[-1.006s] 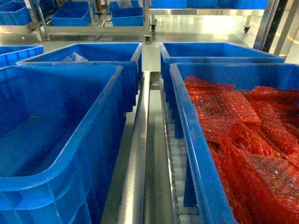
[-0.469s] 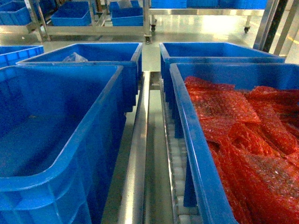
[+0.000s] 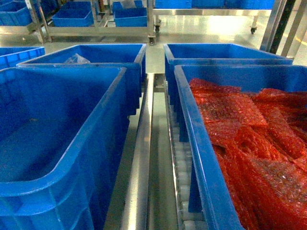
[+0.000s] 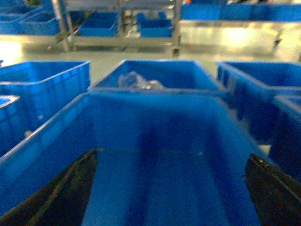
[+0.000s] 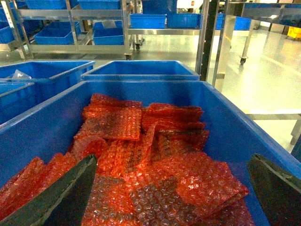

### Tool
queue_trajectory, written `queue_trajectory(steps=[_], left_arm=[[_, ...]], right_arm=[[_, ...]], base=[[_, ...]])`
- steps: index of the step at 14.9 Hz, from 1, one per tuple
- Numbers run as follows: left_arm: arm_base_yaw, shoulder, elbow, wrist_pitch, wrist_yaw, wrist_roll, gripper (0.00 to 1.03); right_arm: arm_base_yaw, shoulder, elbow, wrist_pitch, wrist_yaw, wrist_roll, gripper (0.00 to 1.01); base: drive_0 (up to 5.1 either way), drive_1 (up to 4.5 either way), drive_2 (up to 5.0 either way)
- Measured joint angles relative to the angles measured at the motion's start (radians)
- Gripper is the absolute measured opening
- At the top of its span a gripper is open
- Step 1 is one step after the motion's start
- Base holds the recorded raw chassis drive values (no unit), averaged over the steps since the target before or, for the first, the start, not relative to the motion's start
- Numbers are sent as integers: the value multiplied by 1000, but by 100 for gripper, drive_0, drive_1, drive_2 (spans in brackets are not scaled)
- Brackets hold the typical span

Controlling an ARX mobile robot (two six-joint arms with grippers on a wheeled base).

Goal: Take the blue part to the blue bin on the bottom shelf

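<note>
Polished concrete floor stretches behind the rack, with more steel shelving and blue crates beyond. Up front, the bottom shelf shows as brushed steel bars with white roller tracks between two rows of blue bins. The near-left bin looks empty, its smooth moulded plastic walls glossy; the bin behind it holds a clear plastic bag. The near-right bin is filled with red bubble-wrap pouches, crinkled and overlapping.

No blue part can be made out in any view (it may be hidden in a bin or out of frame), so how it handles is a guess: probably small, rigid plastic and light, best pinched across its narrowest stiff section.

The left gripper hovers over the near-left bin, jaws spread wide and holding nothing. The right gripper hangs above the pouches, jaws likewise spread and unladen.
</note>
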Motion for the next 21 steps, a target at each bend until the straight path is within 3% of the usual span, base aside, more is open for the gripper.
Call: queue_trajectory(steps=[1, 3, 7, 8, 9, 10, 21], left_arm=[[12, -19, -10, -5, 30, 0, 84], [67, -121, -77, -51, 102, 0, 57], [138, -301, -142, -163, 175, -1, 7], [153, -340, -156, -182, 191, -1, 2], [229, -356, -190, -158, 272, -1, 2], [252, -388, -194, -206, 271, -2, 2], [245, -773, -195, -560, 285, -2, 2]], right_arm=[[0, 0, 0, 0, 0, 0, 98], [0, 0, 0, 0, 0, 0, 98], [0, 0, 0, 0, 0, 0, 98], [0, 0, 0, 0, 0, 0, 98], [0, 0, 0, 0, 0, 0, 98], [0, 0, 0, -1, 0, 0, 98], [0, 0, 0, 0, 0, 0, 98]], base=[[0, 0, 0], [0, 0, 0], [0, 0, 0], [0, 0, 0], [0, 0, 0], [0, 0, 0], [0, 0, 0]])
